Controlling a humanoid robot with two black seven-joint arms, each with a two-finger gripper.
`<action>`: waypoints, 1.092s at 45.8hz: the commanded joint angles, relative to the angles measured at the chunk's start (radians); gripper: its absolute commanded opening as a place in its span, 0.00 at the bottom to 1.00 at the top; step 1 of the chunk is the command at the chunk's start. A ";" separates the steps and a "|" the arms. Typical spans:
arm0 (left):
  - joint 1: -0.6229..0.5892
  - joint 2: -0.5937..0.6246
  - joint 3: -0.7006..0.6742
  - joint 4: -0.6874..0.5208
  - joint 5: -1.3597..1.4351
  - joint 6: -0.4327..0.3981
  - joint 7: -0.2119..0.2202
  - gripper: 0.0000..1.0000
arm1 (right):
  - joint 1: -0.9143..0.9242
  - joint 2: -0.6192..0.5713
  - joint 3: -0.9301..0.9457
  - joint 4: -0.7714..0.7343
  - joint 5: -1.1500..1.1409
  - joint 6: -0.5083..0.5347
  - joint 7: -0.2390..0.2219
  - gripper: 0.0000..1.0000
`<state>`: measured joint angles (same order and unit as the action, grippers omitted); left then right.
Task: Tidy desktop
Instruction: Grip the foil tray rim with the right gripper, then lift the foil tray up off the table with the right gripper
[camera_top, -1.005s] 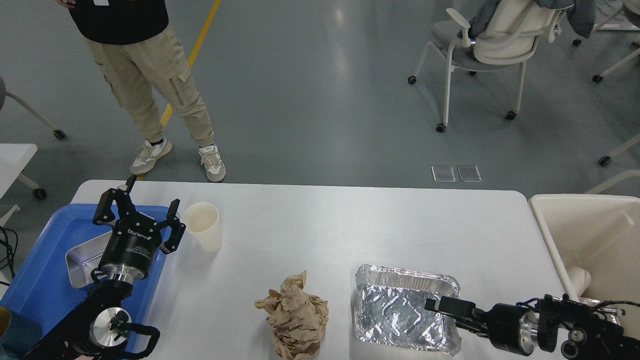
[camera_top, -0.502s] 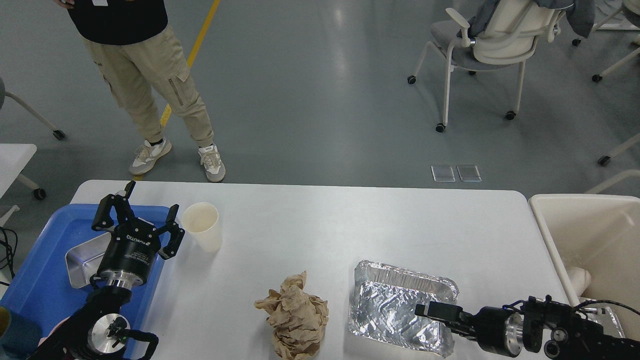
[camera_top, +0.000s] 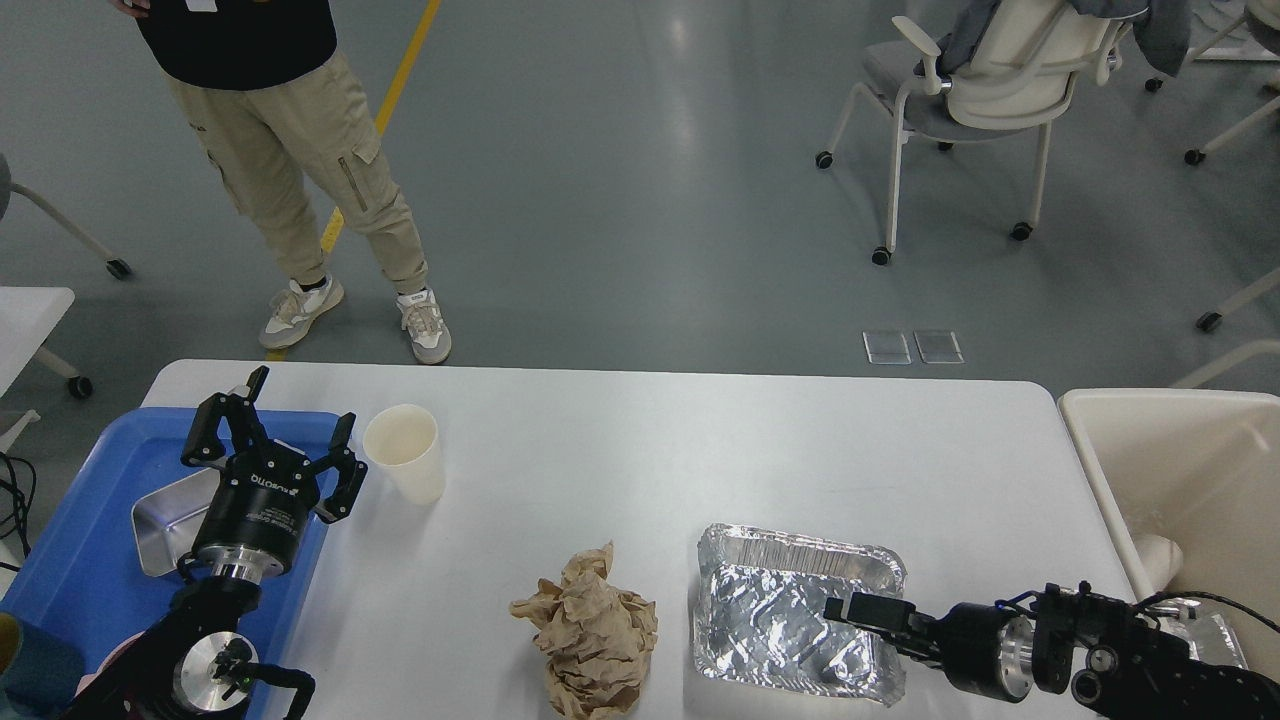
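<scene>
The white desktop (camera_top: 640, 440) holds a white paper cup (camera_top: 405, 465), a crumpled brown paper ball (camera_top: 590, 630) and an empty foil tray (camera_top: 790, 610). My left gripper (camera_top: 290, 412) is open and empty, over the right edge of the blue tray (camera_top: 90, 570), just left of the cup. My right gripper (camera_top: 850, 608) reaches in from the right, over the foil tray's right rim and into the tray. Its two fingers cannot be told apart.
A steel pan (camera_top: 165, 515) lies in the blue tray. A cream bin (camera_top: 1180, 470) stands off the desktop's right end. A person (camera_top: 300, 150) stands beyond the far left edge. Chairs (camera_top: 980, 90) stand further back.
My right gripper has moved left, further over the foil tray, and the tray has shifted and turned slightly to the left. My left gripper has drifted slightly down and left.
</scene>
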<state>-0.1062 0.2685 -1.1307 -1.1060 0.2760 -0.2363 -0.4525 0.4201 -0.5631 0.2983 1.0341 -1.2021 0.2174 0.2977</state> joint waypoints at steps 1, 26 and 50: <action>0.000 0.000 -0.001 0.000 0.000 0.000 0.000 0.98 | 0.023 0.011 -0.053 -0.016 -0.019 -0.001 0.001 0.72; 0.005 0.000 -0.001 -0.002 0.000 0.000 -0.002 0.97 | 0.098 0.019 -0.165 -0.051 -0.019 0.002 0.046 0.00; 0.003 -0.002 -0.001 0.000 0.000 0.000 -0.002 0.98 | 0.242 -0.115 -0.168 -0.046 -0.016 0.030 0.043 0.00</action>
<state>-0.1000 0.2682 -1.1322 -1.1061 0.2762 -0.2363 -0.4541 0.6086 -0.6364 0.1306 0.9882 -1.2201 0.2259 0.3426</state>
